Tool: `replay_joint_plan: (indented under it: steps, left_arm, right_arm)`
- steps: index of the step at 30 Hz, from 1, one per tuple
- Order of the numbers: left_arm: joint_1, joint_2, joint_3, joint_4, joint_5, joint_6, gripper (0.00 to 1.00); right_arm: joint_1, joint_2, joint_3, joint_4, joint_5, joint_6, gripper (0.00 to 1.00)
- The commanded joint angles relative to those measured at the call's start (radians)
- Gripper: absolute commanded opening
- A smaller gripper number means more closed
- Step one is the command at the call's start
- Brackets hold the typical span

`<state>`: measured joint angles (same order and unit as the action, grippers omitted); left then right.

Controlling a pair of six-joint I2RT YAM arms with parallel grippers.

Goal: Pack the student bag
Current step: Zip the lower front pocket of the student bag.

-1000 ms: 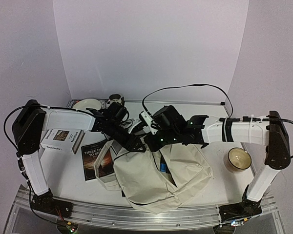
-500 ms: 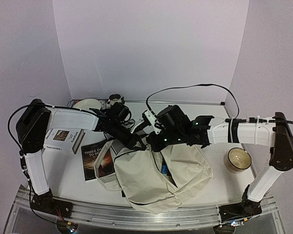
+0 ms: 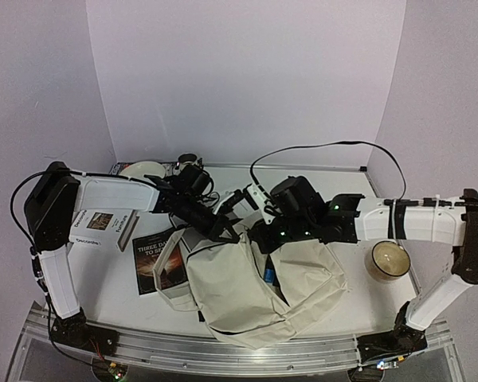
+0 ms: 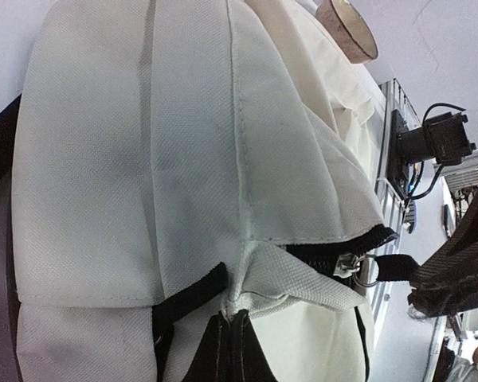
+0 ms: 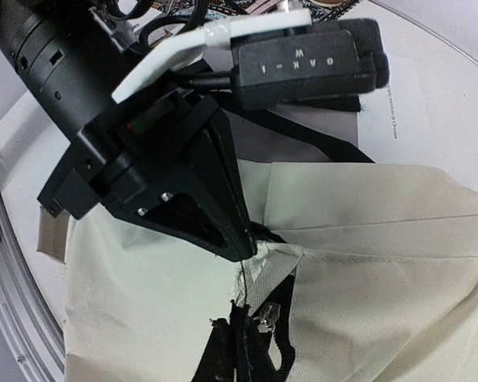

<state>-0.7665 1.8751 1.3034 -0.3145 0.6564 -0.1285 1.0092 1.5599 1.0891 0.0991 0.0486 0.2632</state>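
Cream student bag (image 3: 247,294) mid-table; left gripper (image 4: 235,326) just clamped onto fabric corner at zipper end (spread moments ago); right gripper (image 5: 233,342) pinches zipper pull (image 4: 366,269). Likely braced for zipping.

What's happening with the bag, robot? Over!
Left hand shut on bag edge. Right hand shut on zipper tab. Bag open, book and bowl outside. Nothing in the way.
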Motion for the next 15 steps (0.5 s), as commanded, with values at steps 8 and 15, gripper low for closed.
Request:
replay_joint_plan:
  steps: [8, 15]
  left_arm:
    - [0.075, -0.102, 0.108, 0.091, 0.0, -0.208, 0.0]
    - [0.1, -0.114, 0.11, 0.141, -0.084, -0.309, 0.0]
  right_arm:
    - [0.007, -0.166, -0.202, -0.019, -0.033, 0.079, 0.0]
    - [0.007, -0.238, -0.321, -0.03, -0.086, 0.131, 0.0]
